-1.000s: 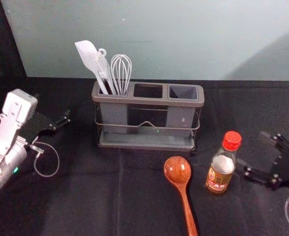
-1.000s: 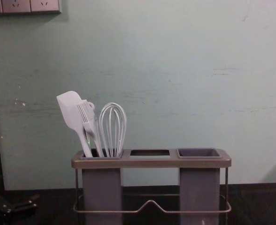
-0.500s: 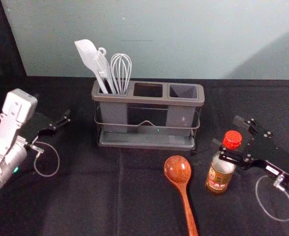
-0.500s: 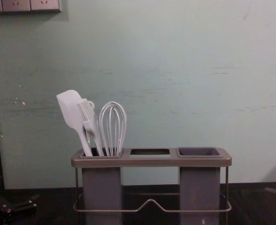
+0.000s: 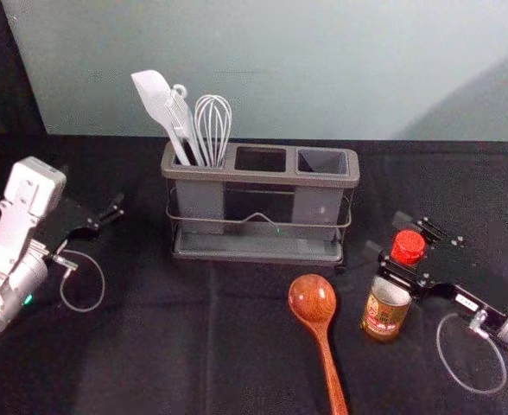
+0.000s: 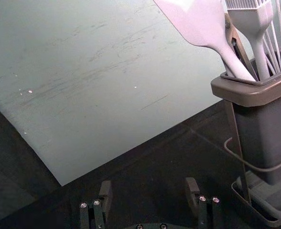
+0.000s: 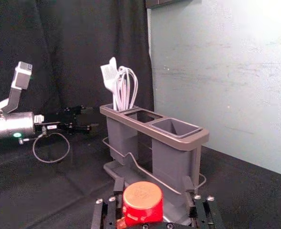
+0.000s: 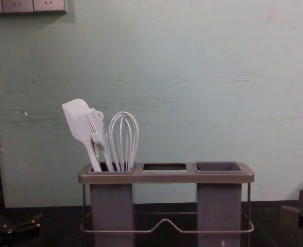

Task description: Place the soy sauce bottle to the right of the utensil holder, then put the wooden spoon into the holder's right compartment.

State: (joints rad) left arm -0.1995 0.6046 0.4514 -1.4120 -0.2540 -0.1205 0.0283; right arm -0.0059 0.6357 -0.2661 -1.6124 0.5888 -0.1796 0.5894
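Black cloth (image 5: 150, 346), one, is covering the table beneath a pale wall (image 5: 280, 78), giving every article a dark, plain ground. Utensil holder (image 5: 263, 177), one, is standing near the wall with its long side facing the robot, so its openings are lying in a row within reach. Left compartment: spatula (image 5: 153, 91), brush (image 5: 181, 117) and whisk (image 5: 212, 130) are leaning there, heads up. Right compartment (image 5: 321, 162): it is standing vacant, presumably reserved for the spoon. Wooden spoon (image 5: 313, 298), one, is lying on the cloth in front of the holder, bowl towards it, handle running back towards the robot. Soy sauce bottle (image 5: 384, 313), one, upright, is resting on the cloth to the right of the spoon, nearer the robot than the holder. Right gripper (image 7: 154, 185), one, is straddling the red cap (image 7: 143, 196) with fingers apart, a gap showing on one side; it is probably centring for a grasp at the top, where closing unevenly could be tipping the bottle. Left gripper (image 6: 148, 185), one, parked beyond the holder's left end, is sitting with fingers spread, holding nothing, presumably leaving the bottle to the right arm.
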